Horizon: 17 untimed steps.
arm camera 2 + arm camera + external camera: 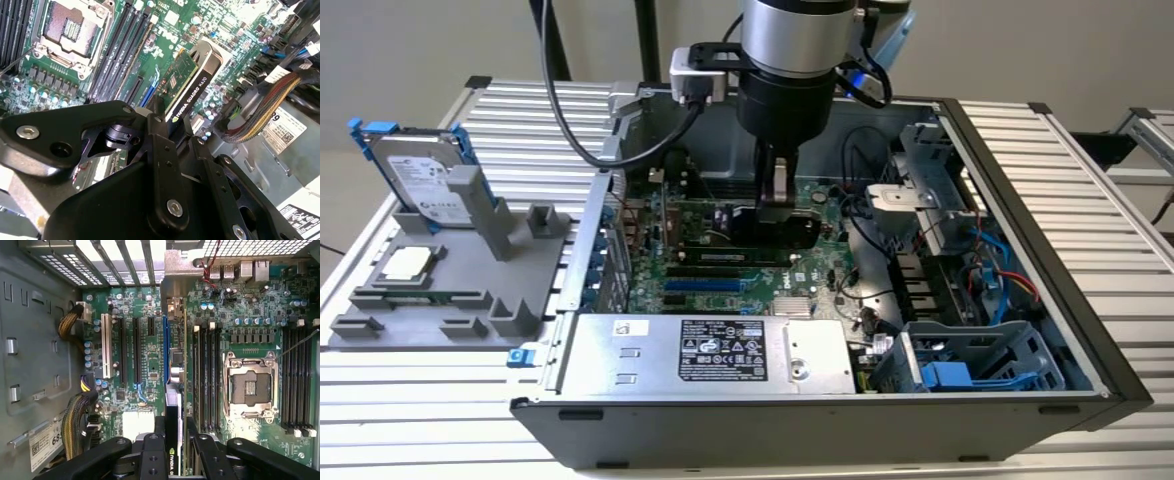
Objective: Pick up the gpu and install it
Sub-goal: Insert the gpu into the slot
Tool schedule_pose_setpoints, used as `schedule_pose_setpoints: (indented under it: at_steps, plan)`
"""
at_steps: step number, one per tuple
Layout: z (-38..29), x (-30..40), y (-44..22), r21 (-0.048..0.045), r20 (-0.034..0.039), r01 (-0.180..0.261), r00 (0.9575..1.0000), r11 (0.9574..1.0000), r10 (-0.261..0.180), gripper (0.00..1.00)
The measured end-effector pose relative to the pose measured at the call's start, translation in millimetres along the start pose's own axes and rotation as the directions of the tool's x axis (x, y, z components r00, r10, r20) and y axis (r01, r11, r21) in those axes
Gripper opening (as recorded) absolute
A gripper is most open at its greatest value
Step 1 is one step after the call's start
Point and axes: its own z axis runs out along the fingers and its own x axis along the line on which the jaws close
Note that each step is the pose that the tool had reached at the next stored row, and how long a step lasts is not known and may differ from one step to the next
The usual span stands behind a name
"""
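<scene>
Two black jaws pinch thin flat gpu (187,85).

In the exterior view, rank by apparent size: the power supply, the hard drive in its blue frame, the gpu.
1. power supply
2. hard drive
3. gpu, face-on in the gripper and partly hidden, so its rank is unsure.

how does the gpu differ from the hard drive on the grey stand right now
The gpu is thin, green and black, held by the tool over the motherboard inside the case; the hard drive is thicker, silver, blue-framed, and leans in the grey stand outside it. Both stand on edge.
</scene>
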Motion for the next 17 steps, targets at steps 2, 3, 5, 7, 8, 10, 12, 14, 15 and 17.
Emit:
schedule_pose_setpoints:
  at_steps: [2,3,5,7,8,10,12,14,15,17]
  plan:
    - [0.7,0.0,0.0,0.0,0.0,0.0,1.0,1.0,0.0,0.0]
    - [1.0,0.0,0.0,0.0,0.0,0.0,1.0,1.0,0.0,0.0]
    - [1.7,0.0,0.0,0.0001,0.0,0.0,1.0,1.0,0.0,0.0]
    - [2.3,0.0,0.0,0.0,-0.0001,0.0,1.0,1.0,0.0,0.0]
    - [2.5,0.0,0.0,0.0,-0.0001,0.0,1.0,1.0,0.0,0.0]
    - [2.5,0.0,0.0,0.0,-0.0003,0.0,1.0,1.0,0.0,0.0]
    - [2.9,0.0,0.0,0.0001,-0.0001,0.0,1.0,1.0,0.0,0.0]
    - [2.9,0.0,0.0,0.0001,-0.0001,0.0,1.0,1.0,0.0,0.0]
    - [3.0,-0.1,0.0,0.0,0.0001,0.0,1.0,1.0,0.0,0.0]
    - [3.0,-0.1,0.1,-0.0003,0.0025,0.0,1.0,1.0,0.0,0.0]
